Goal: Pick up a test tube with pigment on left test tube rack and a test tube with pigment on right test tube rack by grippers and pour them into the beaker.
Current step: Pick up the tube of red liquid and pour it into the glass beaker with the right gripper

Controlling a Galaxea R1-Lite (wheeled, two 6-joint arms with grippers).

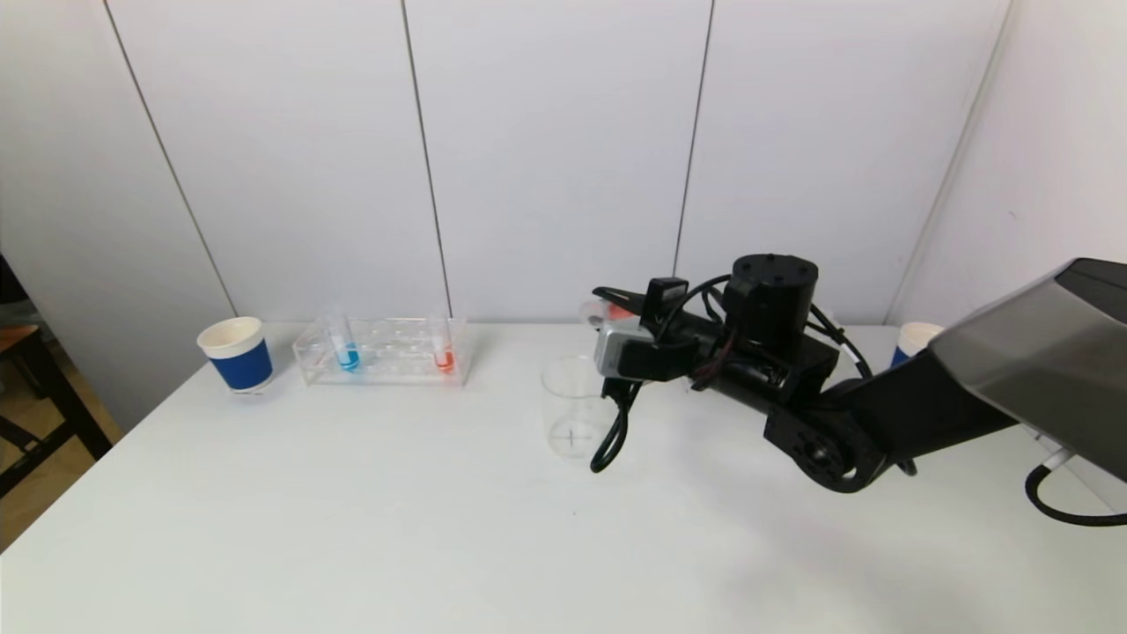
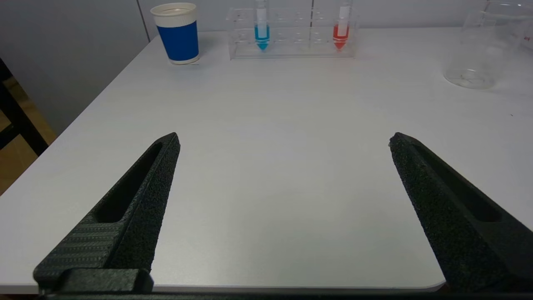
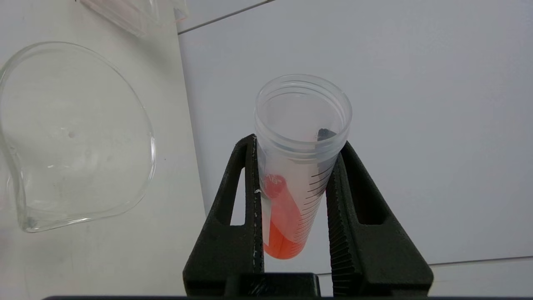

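Observation:
My right gripper (image 3: 297, 141) is shut on a clear, uncapped test tube (image 3: 297, 179) with orange-red pigment in its lower part. In the head view this tube (image 1: 607, 310) lies tilted almost level, above and just right of the empty glass beaker (image 1: 572, 409), with the right gripper (image 1: 609, 304) around it. The beaker (image 3: 75, 137) is beside the tube's mouth, not under it. The left test tube rack (image 1: 383, 352) holds a blue tube (image 1: 346, 348) and a red tube (image 1: 443, 352). My left gripper (image 2: 283, 139) is open and empty over the near table edge. The right rack is hidden behind my right arm.
A blue-and-white paper cup (image 1: 238, 352) stands left of the rack. Another paper cup (image 1: 911, 339) shows behind my right arm at the back right. The white table (image 1: 352, 528) ends at a wall behind, and a black cable (image 1: 612, 436) hangs beside the beaker.

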